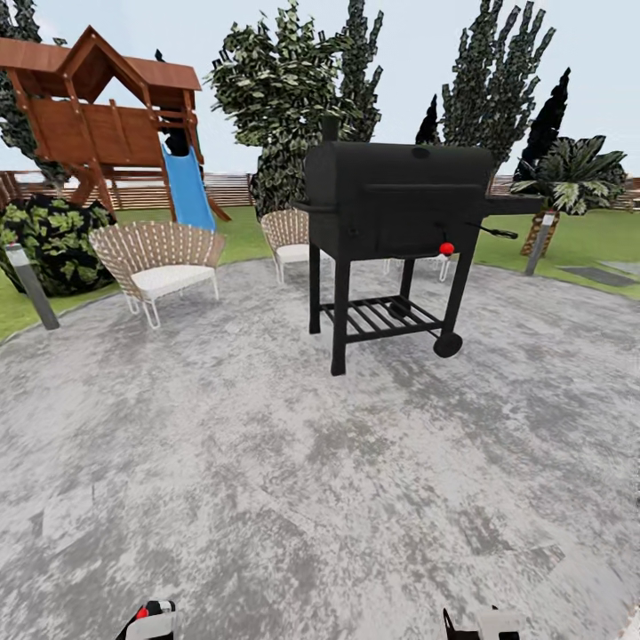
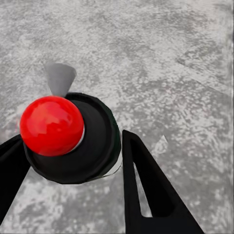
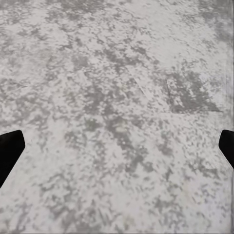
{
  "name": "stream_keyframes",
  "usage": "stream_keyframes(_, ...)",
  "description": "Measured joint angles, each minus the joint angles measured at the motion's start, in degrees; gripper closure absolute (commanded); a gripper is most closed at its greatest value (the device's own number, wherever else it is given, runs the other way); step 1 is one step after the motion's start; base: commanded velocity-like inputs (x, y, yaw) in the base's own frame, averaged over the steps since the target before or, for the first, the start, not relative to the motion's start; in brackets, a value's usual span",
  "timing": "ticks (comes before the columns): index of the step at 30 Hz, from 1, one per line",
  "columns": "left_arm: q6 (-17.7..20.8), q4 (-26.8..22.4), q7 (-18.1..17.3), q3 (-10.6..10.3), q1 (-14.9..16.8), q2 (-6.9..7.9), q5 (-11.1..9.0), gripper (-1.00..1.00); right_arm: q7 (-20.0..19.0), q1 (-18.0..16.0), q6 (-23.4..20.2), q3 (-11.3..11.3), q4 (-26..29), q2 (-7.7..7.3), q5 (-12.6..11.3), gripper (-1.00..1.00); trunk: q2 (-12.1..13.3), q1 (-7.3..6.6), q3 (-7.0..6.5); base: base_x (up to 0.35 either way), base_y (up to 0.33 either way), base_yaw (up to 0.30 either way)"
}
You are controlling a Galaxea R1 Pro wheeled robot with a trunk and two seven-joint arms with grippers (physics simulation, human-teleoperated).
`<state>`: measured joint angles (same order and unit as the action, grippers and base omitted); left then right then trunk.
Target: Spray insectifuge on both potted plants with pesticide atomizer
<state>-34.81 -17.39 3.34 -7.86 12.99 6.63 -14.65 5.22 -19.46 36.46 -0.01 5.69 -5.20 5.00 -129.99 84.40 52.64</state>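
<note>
In the left wrist view the pesticide atomizer point(image 2: 92, 146) is seen from above: a dark round body with a red spot point(image 2: 51, 124) and a grey nozzle tip point(image 2: 59, 78). My left gripper point(image 2: 73, 153) is shut on the pesticide atomizer, one black finger point(image 2: 146, 185) on each side. Its black head with the red spot also peeks in at the lower edge of the head view point(image 1: 147, 620). My right gripper point(image 3: 117, 146) hangs open over the mottled grey patio point(image 1: 267, 462), nothing between its fingertips point(image 3: 9, 148). The two potted plants are out of view.
A black barbecue grill point(image 1: 396, 213) on wheels stands ahead on the patio. Two wicker chairs point(image 1: 160, 258) point(image 1: 289, 236) sit behind it to the left. Grey bollard lamps point(image 1: 31, 284) point(image 1: 540, 242) mark the lawn edge. A wooden playhouse with blue slide point(image 1: 191, 191), palm point(image 1: 573, 173) and fence point(image 1: 227, 188) lie beyond.
</note>
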Motion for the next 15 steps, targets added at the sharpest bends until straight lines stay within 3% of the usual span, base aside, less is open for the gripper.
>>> stream_keyframes(7,-0.01,0.0,0.05,0.0,0.0,0.0,-0.03,1.0,-0.01,0.0,0.0,0.0,0.0,0.0,0.0,-1.0,0.0,0.0,0.0,0.338,0.017,-0.266)
stream_keyframes(15,-0.01,-0.01,0.08,0.0,0.0,0.0,-0.1,1.0,-0.05,0.0,-0.02,0.01,0.0,0.0,0.0,-1.0,0.0,0.0,0.0,0.321,0.154,-0.266)
